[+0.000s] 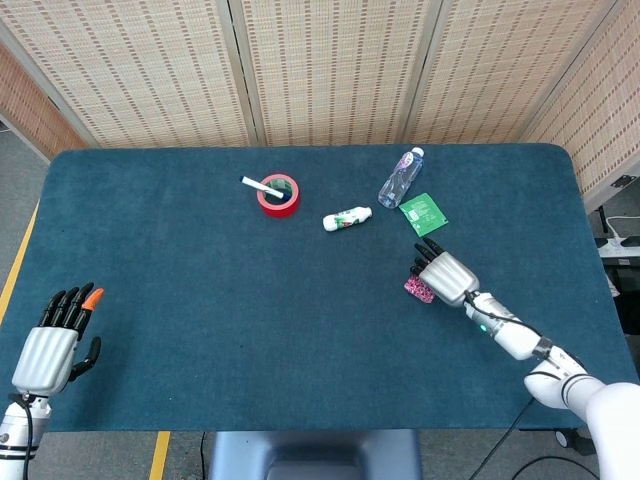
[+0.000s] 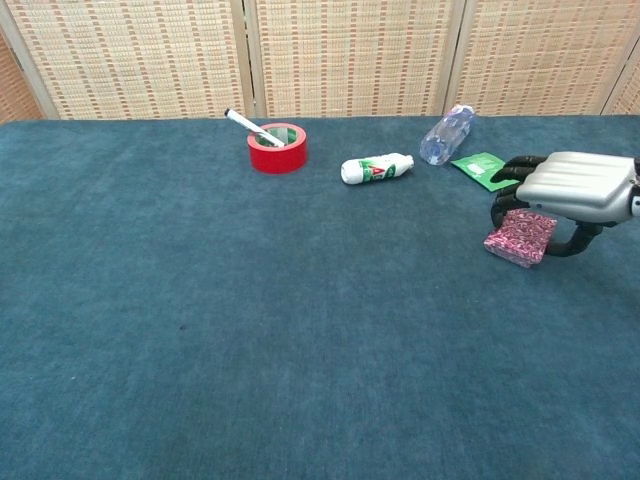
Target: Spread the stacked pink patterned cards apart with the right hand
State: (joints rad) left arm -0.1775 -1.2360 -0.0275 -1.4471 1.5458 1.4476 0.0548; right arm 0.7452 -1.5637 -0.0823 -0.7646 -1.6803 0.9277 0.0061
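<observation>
The stack of pink patterned cards [image 2: 520,238] lies on the blue table at the right, seen in the head view as a small pink block [image 1: 417,290] half hidden under my right hand. My right hand [image 2: 572,184] [image 1: 446,275] sits palm down over the stack's far right part, its dark fingers curving down behind the cards and its thumb beside their right edge. Whether the fingers touch the cards is unclear. It grips nothing. My left hand [image 1: 50,350] lies at the near left table edge, fingers straight and apart, holding nothing; the chest view does not show it.
A green packet [image 2: 477,165] lies just beyond the right hand, with a clear water bottle [image 2: 446,134] behind it. A small white bottle [image 2: 376,169] lies at centre. A red tape roll [image 2: 277,148] with a white marker [image 2: 243,122] on it stands further left.
</observation>
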